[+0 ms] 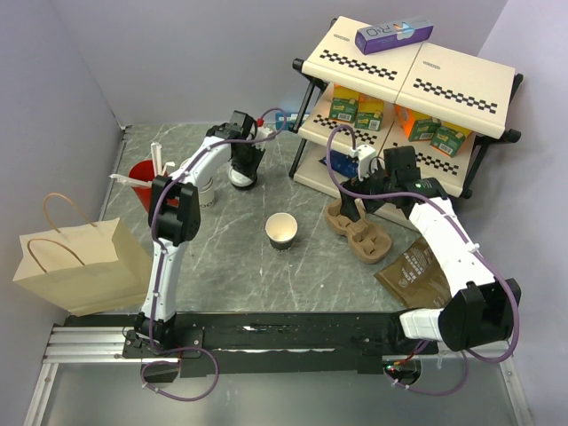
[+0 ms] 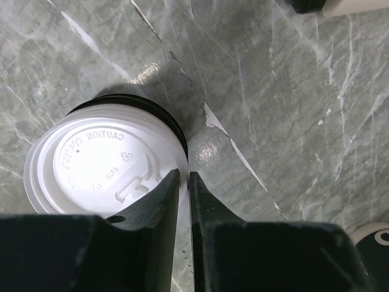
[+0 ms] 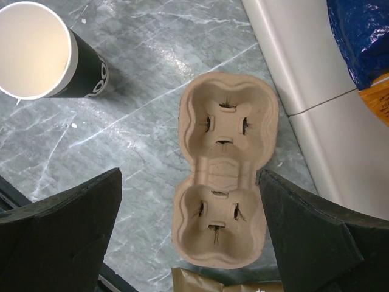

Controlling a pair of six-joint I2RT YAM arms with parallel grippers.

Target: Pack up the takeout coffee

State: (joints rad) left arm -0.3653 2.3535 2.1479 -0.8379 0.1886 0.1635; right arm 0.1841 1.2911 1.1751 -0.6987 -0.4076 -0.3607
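A stack of round white lids with a black lid beneath stands on the grey marble table at the back; in the top view (image 1: 240,177) it shows partly under my left gripper (image 1: 245,160). In the left wrist view my left gripper (image 2: 183,176) is shut, its tips over the stack's right edge, with only a thin slit between the fingers. My right gripper (image 3: 189,177) is wide open and empty above a brown two-cup pulp carrier (image 3: 225,176), which lies beside the shelf's foot (image 1: 359,232).
A lidless dark cup (image 1: 281,231) stands mid-table, also in the right wrist view (image 3: 36,52). A red cup with white sticks (image 1: 142,182) and cream cups (image 1: 204,191) stand left. A paper bag (image 1: 75,262) stands front left, a brown pouch (image 1: 417,271) right, a shelf (image 1: 408,80) behind.
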